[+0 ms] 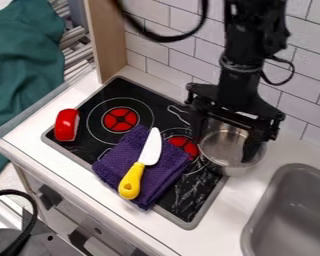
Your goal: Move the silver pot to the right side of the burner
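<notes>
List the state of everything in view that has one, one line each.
Tool: open, lowered at the pot.
Silver pot: mouth up, no lid.
Purple cloth: bunched or folded, can't tell; under the knife.
Yellow-handled knife: lying on the cloth.
Left burner: uncovered.
Right burner: partly covered by the cloth.

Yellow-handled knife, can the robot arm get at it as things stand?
Probably yes: the yellow-handled knife lies uncovered on the purple cloth, though the hand, now at the silver pot, would need to move across.
</notes>
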{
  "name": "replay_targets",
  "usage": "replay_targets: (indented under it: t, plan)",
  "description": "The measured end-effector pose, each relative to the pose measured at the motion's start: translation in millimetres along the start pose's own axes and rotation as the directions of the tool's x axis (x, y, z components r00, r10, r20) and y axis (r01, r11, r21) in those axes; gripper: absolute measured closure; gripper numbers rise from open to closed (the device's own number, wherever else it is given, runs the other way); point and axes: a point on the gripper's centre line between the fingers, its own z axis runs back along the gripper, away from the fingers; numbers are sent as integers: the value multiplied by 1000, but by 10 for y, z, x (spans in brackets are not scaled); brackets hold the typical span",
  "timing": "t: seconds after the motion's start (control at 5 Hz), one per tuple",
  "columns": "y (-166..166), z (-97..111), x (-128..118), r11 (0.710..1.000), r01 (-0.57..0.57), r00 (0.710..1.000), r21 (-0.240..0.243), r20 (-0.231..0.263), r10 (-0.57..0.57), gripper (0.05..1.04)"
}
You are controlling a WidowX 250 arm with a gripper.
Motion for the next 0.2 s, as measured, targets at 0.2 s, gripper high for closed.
replay_targets:
  t: [0.2]
  plan:
    - [109,12,-94,999,-22,1000,-37,17,23,77]
